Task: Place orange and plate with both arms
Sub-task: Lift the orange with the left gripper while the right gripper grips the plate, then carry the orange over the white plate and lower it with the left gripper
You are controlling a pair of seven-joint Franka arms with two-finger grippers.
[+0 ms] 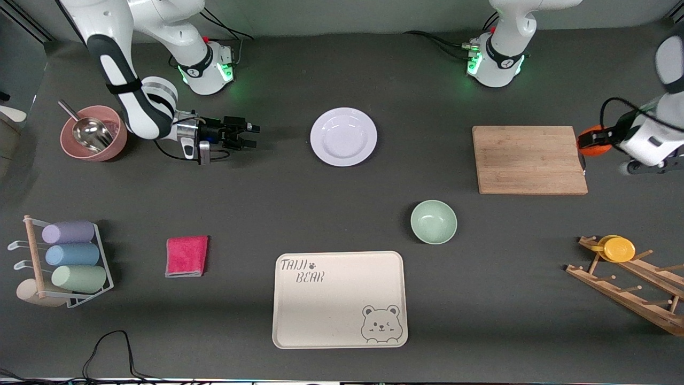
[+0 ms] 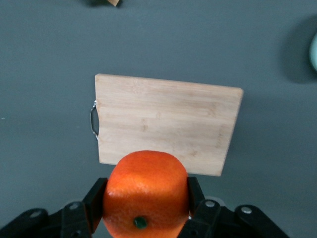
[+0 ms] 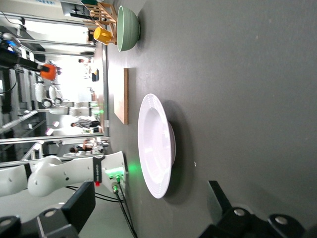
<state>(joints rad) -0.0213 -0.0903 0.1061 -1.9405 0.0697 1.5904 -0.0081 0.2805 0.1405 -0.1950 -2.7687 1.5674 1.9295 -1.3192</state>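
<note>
My left gripper (image 1: pixel 592 140) is shut on the orange (image 1: pixel 594 143), holding it in the air just off the end of the wooden cutting board (image 1: pixel 529 159) toward the left arm's end of the table. In the left wrist view the orange (image 2: pixel 146 183) sits between both pads, with the gripper (image 2: pixel 146 201) over the board's edge (image 2: pixel 163 124). The lavender-white plate (image 1: pixel 343 137) lies flat on the table, empty. My right gripper (image 1: pixel 250 136) is open and empty, low over the table, apart from the plate. In the right wrist view the gripper (image 3: pixel 148 208) faces the plate (image 3: pixel 156 148).
A mint-green bowl (image 1: pixel 433 221) and a cream bear tray (image 1: pixel 339 299) lie nearer the front camera. A pink bowl with a metal scoop (image 1: pixel 93 132), a red cloth (image 1: pixel 186 255) and a cup rack (image 1: pixel 64 262) are toward the right arm's end. A wooden rack holds a yellow cup (image 1: pixel 617 248).
</note>
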